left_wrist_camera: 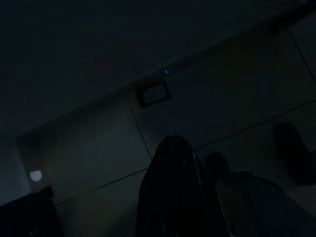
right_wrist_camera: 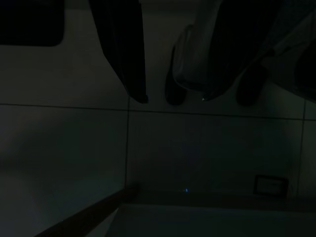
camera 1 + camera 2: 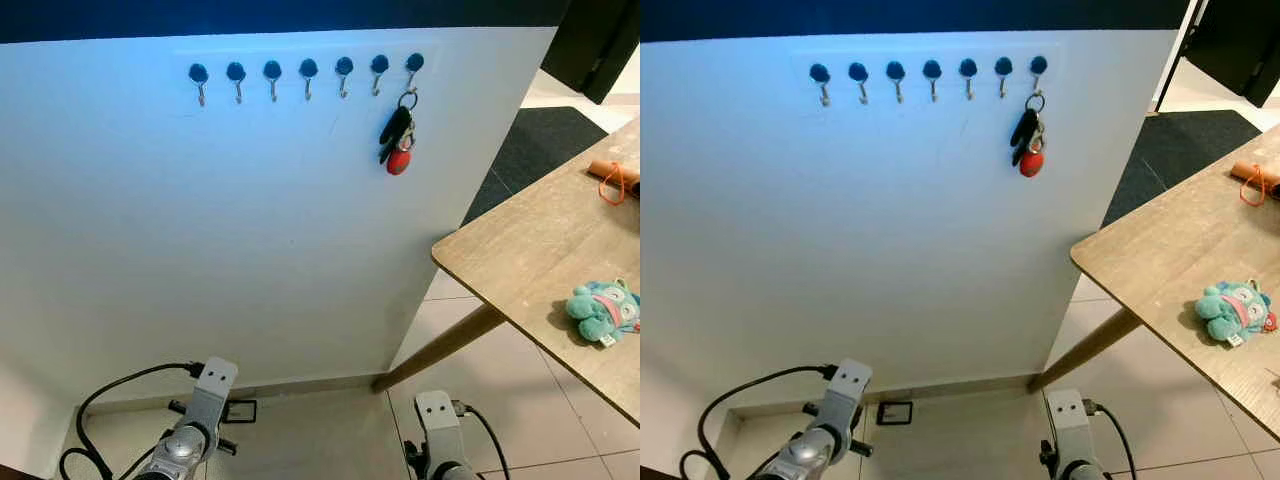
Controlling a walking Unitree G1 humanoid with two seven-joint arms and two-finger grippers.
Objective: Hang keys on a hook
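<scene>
On the rightmost hook (image 3: 414, 64), keys (image 3: 397, 140) hang lengthwise downward; right tool (image 2: 173, 98) seemingly open.

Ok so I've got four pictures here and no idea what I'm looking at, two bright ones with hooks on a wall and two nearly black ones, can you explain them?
The bright pair comes from a walking robot's head camera, looking down at a white wall. A row of hooks runs across it, and a bunch of keys with a red fob hangs from the rightmost one. To the right is a wooden table with a small plush toy on it. At the bottom both silver arms hang idle. The dark pair comes from wrist cameras aimed at the tiled floor: the left gripper and the right gripper each hold nothing.
</scene>
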